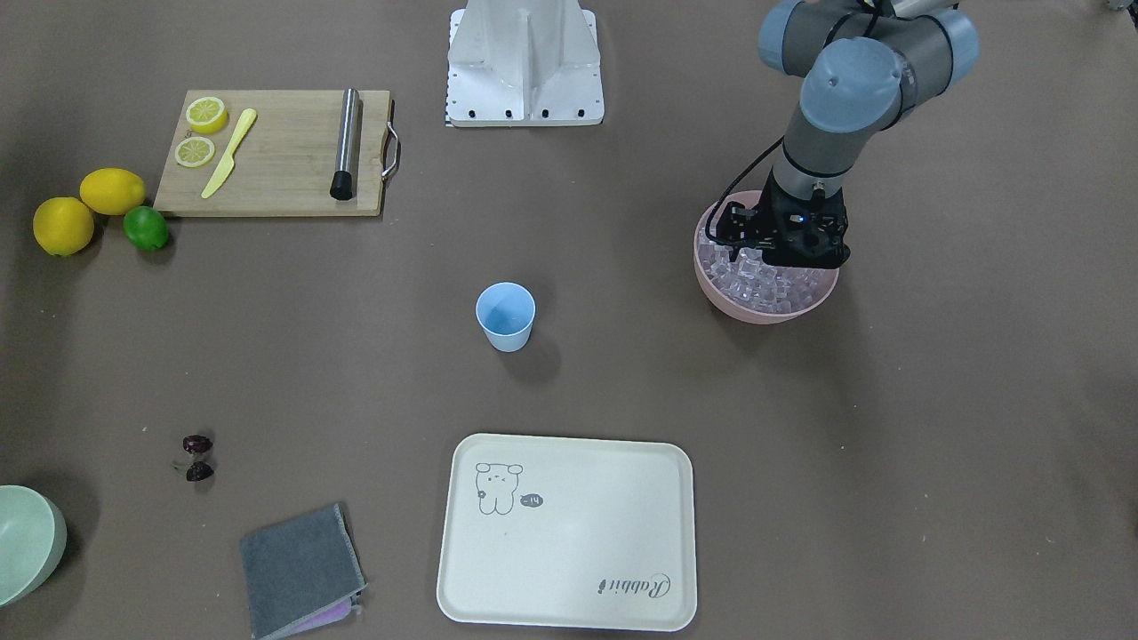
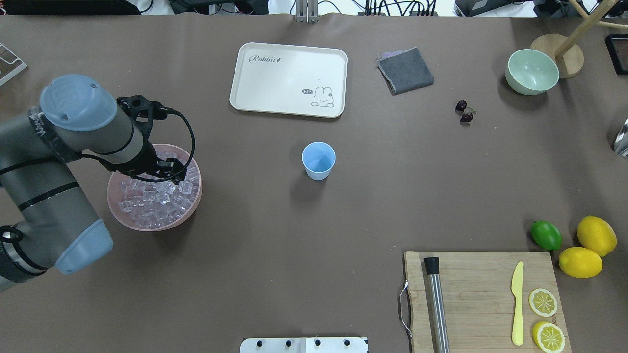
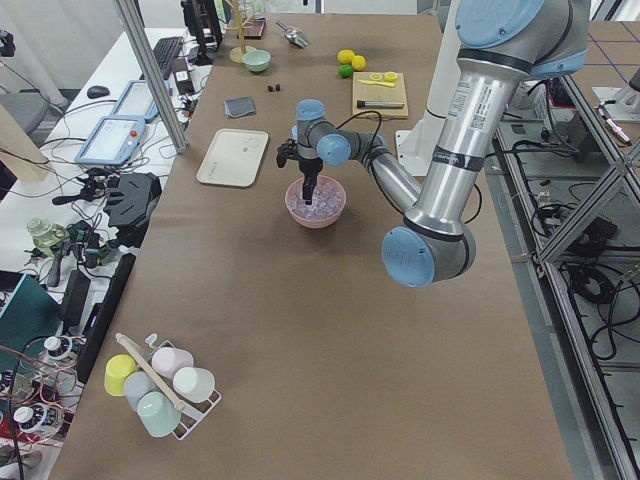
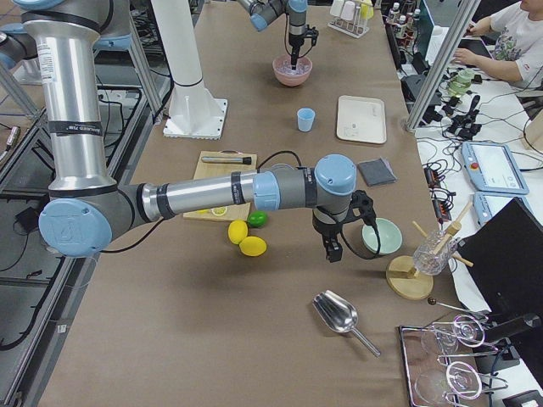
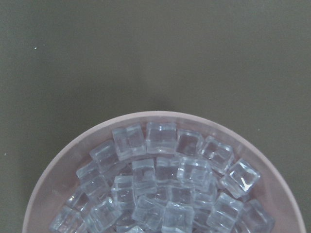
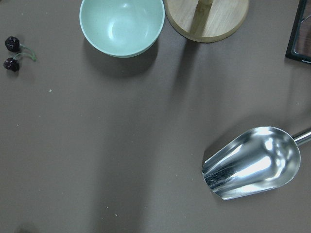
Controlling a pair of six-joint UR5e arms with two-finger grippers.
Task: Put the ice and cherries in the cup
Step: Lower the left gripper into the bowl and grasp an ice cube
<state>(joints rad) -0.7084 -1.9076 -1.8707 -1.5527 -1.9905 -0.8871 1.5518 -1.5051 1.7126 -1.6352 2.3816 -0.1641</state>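
The ice (image 1: 765,280) is a heap of clear cubes in a pink bowl (image 1: 765,313), also in the overhead view (image 2: 152,201) and the left wrist view (image 5: 165,189). My left gripper (image 1: 782,244) reaches down into the bowl's rim area over the cubes; it is open. The light blue cup (image 1: 505,316) stands upright at the table's middle, nothing visible inside. The cherries (image 1: 197,443) lie on the table, also in the right wrist view (image 6: 12,43). My right gripper (image 4: 333,248) hangs near the pale green bowl (image 4: 382,236); it is open.
A cream tray (image 1: 569,533) and a grey cloth (image 1: 298,569) lie past the cup. A cutting board (image 1: 276,151) holds lemon slices, a yellow knife and a metal rod. Lemons and a lime (image 1: 145,228) sit beside it. A metal scoop (image 6: 252,162) lies near a wooden stand (image 6: 206,19).
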